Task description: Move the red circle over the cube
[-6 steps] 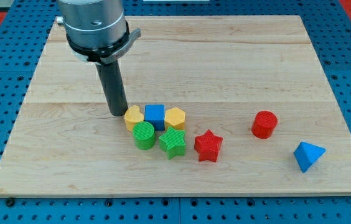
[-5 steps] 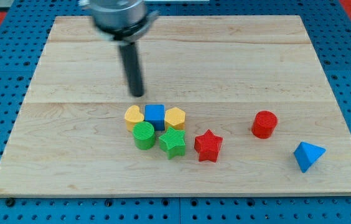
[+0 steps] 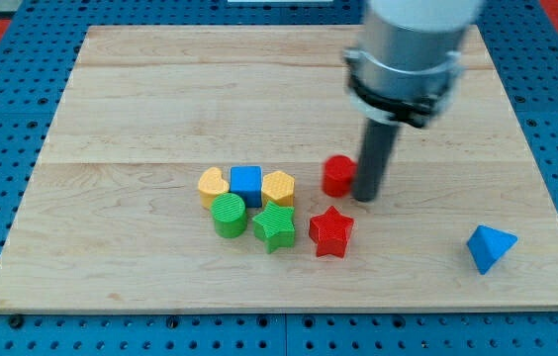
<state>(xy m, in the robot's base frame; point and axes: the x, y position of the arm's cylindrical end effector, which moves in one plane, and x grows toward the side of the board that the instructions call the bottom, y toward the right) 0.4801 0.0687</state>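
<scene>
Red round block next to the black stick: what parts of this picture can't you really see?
- Red round block: its right side is hidden behind my rod in the camera view.
- My tip: motion blur hides whether it touches the block.
- Arm above the rod: cut off by the view's top edge.

The wooden worktop (image 3: 140, 89) carries a tight cluster: yellow heart (image 3: 212, 185), blue cube (image 3: 246, 183), yellow hexagon (image 3: 278, 187), green cylinder (image 3: 228, 215), green star (image 3: 274, 226). Nearby lie a red star (image 3: 331, 231), the red circle (image 3: 337, 175) and, well apart, a blue pyramid (image 3: 489, 246).
</scene>
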